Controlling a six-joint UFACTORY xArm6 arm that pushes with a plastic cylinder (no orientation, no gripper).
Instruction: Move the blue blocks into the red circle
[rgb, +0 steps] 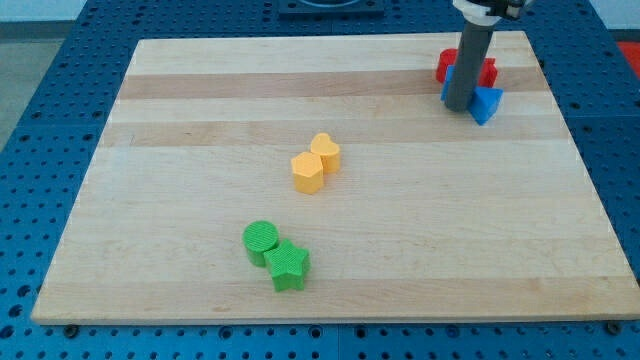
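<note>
My rod comes down at the view's top right, and my tip (458, 106) rests on the wooden board (200, 120). A blue block (486, 103) lies just to the right of my tip, touching or nearly touching it. Another bit of blue (449, 74) shows at the rod's left edge, mostly hidden behind it. A red block (487, 70) sits behind the rod, with red also showing at the rod's left (443, 62); its shape is partly hidden. No red circle shape can be made out clearly.
A yellow heart block (325, 150) and a yellow hexagon block (308, 172) touch near the board's middle. A green cylinder (260, 240) and a green star block (288, 265) touch lower down. Blue perforated table surrounds the board.
</note>
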